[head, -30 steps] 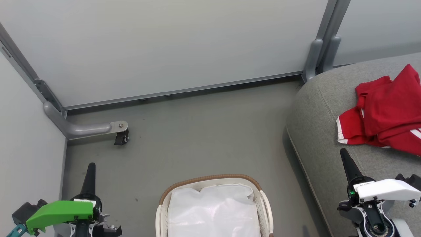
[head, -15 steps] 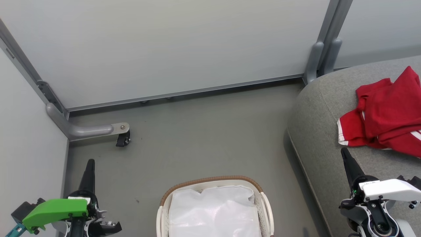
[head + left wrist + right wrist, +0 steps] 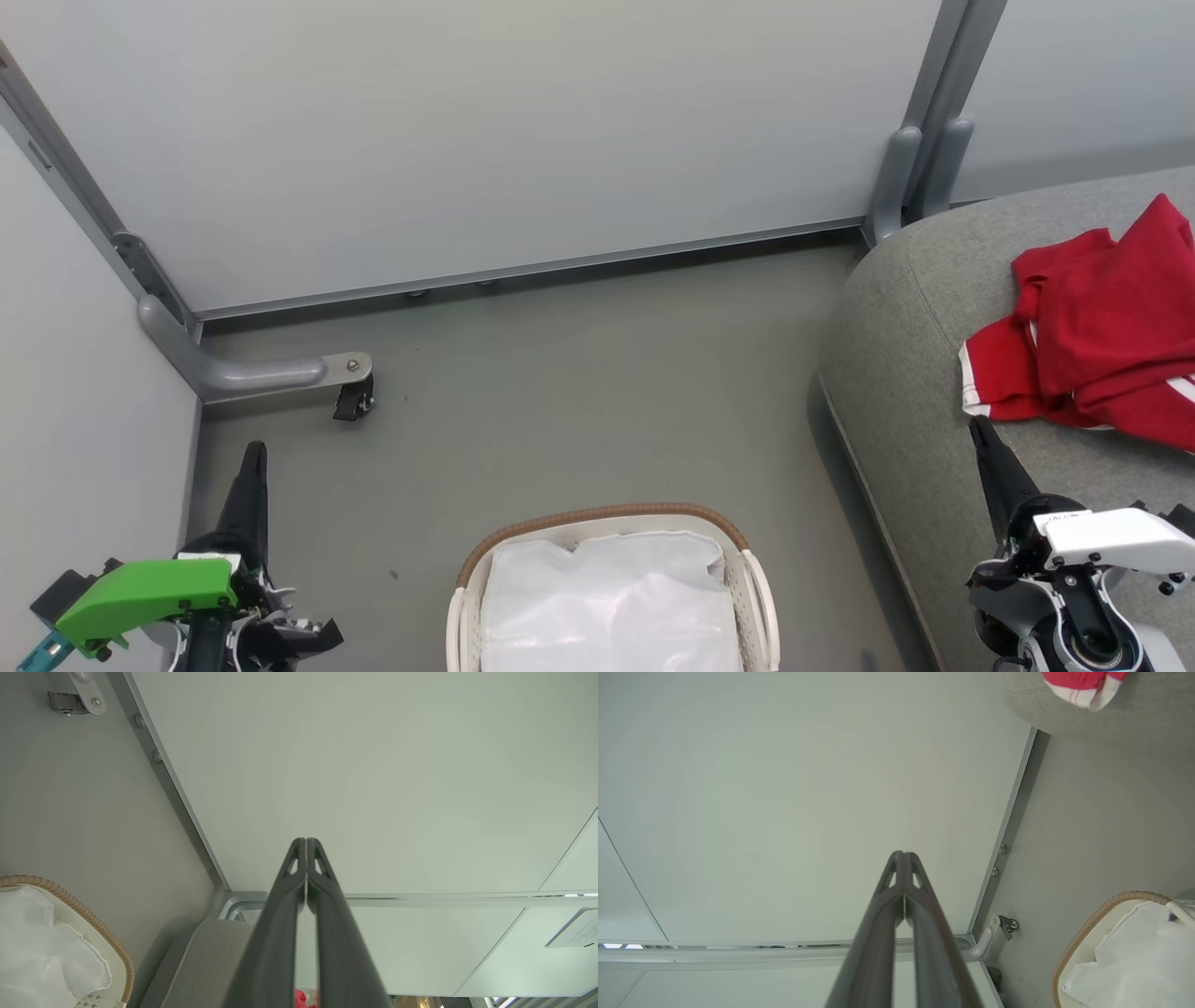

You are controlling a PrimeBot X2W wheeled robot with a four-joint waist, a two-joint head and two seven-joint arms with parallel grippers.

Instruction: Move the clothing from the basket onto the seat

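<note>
Clothing (image 3: pixel 1102 317): red heap is lying on the seat (image 3: pixel 896 373), in from its rounded left edge; basket (image 3: pixel 597 519) is showing its white liner (image 3: pixel 607 607). Right gripper (image 3: pixel 979 429), the nearer one, is pointing at the heap's near hem, jaws pressed together, empty; left gripper (image 3: pixel 254 453) likewise closed, holding nothing

Lab-like test booth: pale partition panels (image 3: pixel 513 140), castor foot (image 3: pixel 280 371), grey floor (image 3: pixel 579 392).
</note>
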